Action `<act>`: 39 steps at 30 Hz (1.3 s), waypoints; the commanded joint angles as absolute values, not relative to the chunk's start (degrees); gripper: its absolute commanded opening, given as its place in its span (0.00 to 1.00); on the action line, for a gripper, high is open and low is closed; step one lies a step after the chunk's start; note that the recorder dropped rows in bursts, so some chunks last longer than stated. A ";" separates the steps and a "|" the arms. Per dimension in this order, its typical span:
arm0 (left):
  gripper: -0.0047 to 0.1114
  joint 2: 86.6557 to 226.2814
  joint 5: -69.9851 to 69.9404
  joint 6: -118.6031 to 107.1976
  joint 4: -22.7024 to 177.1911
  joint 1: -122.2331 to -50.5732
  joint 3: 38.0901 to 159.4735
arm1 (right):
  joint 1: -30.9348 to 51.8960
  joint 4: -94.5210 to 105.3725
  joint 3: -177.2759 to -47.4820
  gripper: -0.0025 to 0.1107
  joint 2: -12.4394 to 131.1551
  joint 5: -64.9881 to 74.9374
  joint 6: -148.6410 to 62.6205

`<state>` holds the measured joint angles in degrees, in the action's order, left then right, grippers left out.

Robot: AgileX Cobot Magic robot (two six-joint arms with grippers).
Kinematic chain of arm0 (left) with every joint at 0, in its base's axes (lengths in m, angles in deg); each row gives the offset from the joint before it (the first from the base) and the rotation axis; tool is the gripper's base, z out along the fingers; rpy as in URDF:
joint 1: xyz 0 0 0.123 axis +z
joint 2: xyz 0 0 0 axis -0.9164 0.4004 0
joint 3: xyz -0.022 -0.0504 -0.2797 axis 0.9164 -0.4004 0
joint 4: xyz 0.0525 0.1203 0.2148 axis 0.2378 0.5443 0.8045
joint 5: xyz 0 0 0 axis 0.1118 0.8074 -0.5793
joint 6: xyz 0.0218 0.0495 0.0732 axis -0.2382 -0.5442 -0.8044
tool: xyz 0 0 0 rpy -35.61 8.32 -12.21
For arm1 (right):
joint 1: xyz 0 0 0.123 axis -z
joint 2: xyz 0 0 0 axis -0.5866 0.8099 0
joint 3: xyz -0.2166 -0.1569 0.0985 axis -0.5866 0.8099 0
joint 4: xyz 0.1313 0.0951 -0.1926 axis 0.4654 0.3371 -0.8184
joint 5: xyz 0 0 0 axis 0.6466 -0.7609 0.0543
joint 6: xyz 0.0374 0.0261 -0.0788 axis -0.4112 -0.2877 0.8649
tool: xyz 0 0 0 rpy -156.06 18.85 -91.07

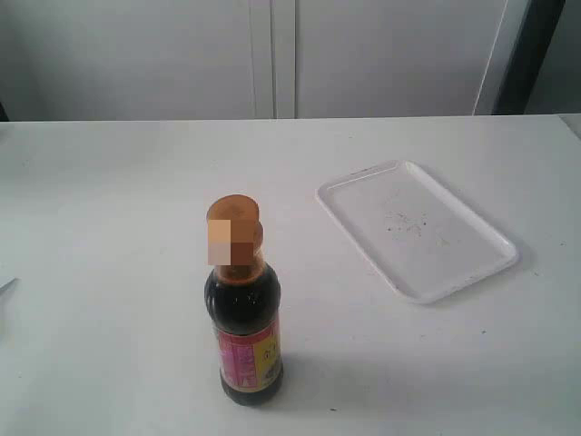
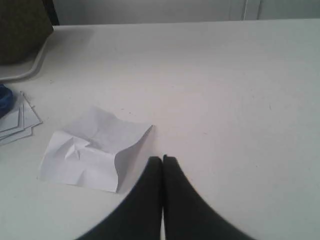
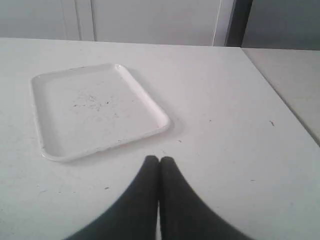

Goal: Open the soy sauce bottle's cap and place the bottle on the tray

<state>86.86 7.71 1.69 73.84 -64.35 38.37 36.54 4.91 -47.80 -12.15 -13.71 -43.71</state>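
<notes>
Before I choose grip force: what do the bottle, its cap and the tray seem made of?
The soy sauce bottle looks like clear glossy glass or hard plastic, its dark liquid showing through. The cap seems translucent orange-brown plastic, though partly blurred. The tray looks like smooth white moulded plastic with a low rim.

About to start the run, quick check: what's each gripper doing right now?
Left gripper: closed, holding nothing.
Right gripper: closed, holding nothing.

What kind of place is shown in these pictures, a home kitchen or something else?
Probably a lab or office test bench, not a kitchen: a plain white table, pale cabinet doors behind it, and a soy sauce bottle, a white tray and loose paper.
</notes>
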 commanded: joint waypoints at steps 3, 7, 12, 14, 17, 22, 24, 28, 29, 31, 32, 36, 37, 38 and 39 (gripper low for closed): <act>0.04 86.66 4.62 1.32 72.32 -64.07 38.09 | 36.51 4.71 -47.48 0.02 -12.44 -13.22 -43.71; 0.04 86.66 2.33 1.32 72.32 -64.07 38.09 | 36.51 4.71 -47.48 0.02 -12.44 -13.22 -43.71; 0.04 86.66 -2.07 3.14 71.71 -64.07 38.09 | 36.51 4.71 -47.48 0.02 -12.44 -13.22 -43.71; 0.04 86.66 -4.22 3.31 71.71 -64.07 38.09 | 36.51 4.71 -47.48 0.02 -12.44 -13.22 -43.71; 0.04 86.66 -7.92 4.22 71.71 -64.35 38.09 | 36.51 4.71 -47.48 0.02 -12.44 -13.22 -43.71; 0.04 86.66 -14.07 6.72 72.08 -64.88 38.09 | 36.51 4.71 -47.48 0.02 -12.44 -13.22 -43.71; 0.04 86.66 -16.43 7.66 72.80 -64.88 38.09 | 36.51 4.71 -47.48 0.02 -12.44 -13.22 -43.71; 0.04 87.74 -17.62 17.77 83.20 -64.88 39.67 | 36.51 4.71 -47.48 0.02 -12.44 -13.22 -43.71; 0.04 88.80 -18.19 20.48 86.06 -64.88 40.47 | 36.51 4.71 -47.48 0.02 -12.44 -13.22 -43.71; 0.04 92.66 -22.15 28.05 93.64 -64.88 42.43 | 36.51 4.71 -47.48 0.02 -12.44 -13.22 -43.71; 0.04 95.65 -26.91 34.10 100.05 -64.88 43.68 | 36.51 4.71 -47.48 0.02 -12.44 -13.22 -43.71; 0.04 102.40 -32.64 45.81 113.82 -64.88 47.74 | 36.51 4.71 -47.48 0.02 -12.44 -13.22 -43.71; 0.04 104.15 -33.89 47.80 116.20 -64.88 48.79 | 36.51 4.71 -47.48 0.02 -12.44 -13.22 -43.71; 0.04 105.60 -35.26 49.00 117.79 -64.88 49.62 | 36.51 4.71 -47.48 0.02 -12.44 -13.22 -43.71; 0.04 107.42 -36.57 50.35 119.73 -64.88 50.68 | 36.51 4.71 -47.48 0.02 -12.44 -13.22 -43.71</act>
<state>103.79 -32.01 45.20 113.01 -64.47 48.21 36.54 4.91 -47.80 -12.15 -13.71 -43.71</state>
